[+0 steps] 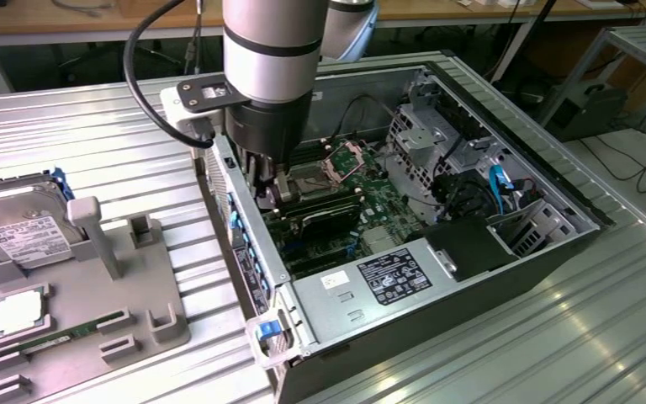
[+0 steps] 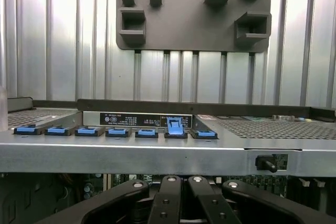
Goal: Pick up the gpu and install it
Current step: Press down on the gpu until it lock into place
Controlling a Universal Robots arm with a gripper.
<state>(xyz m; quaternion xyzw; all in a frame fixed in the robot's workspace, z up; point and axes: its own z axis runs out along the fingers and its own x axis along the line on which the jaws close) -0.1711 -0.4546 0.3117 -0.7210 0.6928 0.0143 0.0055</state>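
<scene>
My gripper [image 1: 265, 192] is down inside the open computer case [image 1: 458, 295], right against its rear wall, and the fingers [image 2: 169, 203] are pinched fully together. The gpu [image 1: 325, 217] is the dark card deep in the case, just in from that rear wall, low over the green board. My fingertips are at its bracket end, close above it. I can't tell whether they nip its edge or only press beside it.

I reckon this card is light and stiff but delicate. It's a thin board with a fan that shouldn't be squeezed and bare contacts along one edge. The place to hold it is the plain upper edge near the metal bracket, gripping across the thickness and keeping off the fan. A thin edge like that could slip or twist, so my grip needs to be square.

Looking over the case's rear wall, I see a row of blue slot clips [image 2: 118, 131], one of them flipped up [image 2: 174, 125].
</scene>
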